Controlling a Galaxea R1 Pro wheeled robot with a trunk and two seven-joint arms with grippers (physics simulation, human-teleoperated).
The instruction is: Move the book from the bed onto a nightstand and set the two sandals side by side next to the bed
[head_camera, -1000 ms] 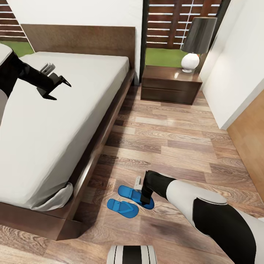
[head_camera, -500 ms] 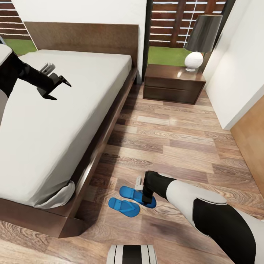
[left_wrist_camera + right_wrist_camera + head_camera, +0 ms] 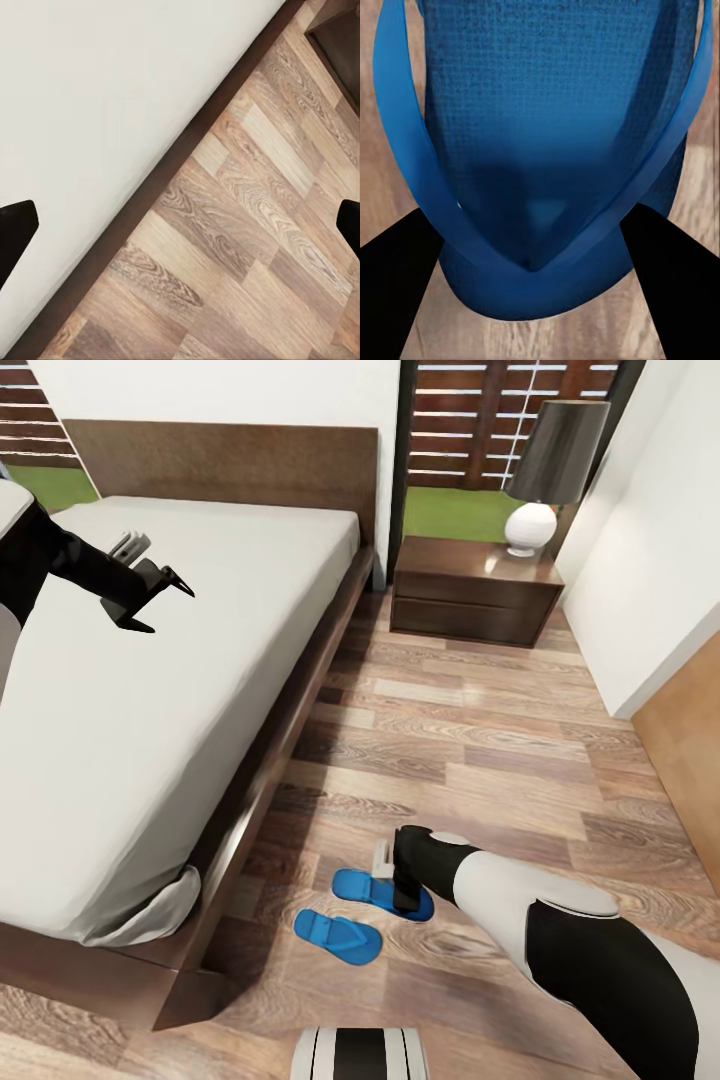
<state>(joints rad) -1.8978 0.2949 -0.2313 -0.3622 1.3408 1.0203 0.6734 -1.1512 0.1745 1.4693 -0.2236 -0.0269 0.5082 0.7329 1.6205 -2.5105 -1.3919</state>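
Since the earlier frame, one sandal [image 3: 382, 890] is nudged away from its mate [image 3: 338, 936] at lower centre — the right gripper [image 3: 404, 897] holds it, jaws closed on its sides at the strap. A misjudged release risks skewing the pair beside the bed [image 3: 260, 760].

My count: two sandals, one [image 3: 337, 937] nearer me, other [image 3: 372, 889] under my right pincer [image 3: 405, 905]. One bed [image 3: 160, 690]. One nightstand [image 3: 472, 590]. One lamp [image 3: 553, 472]. Two pincers; left [image 3: 155, 598] over mattress.
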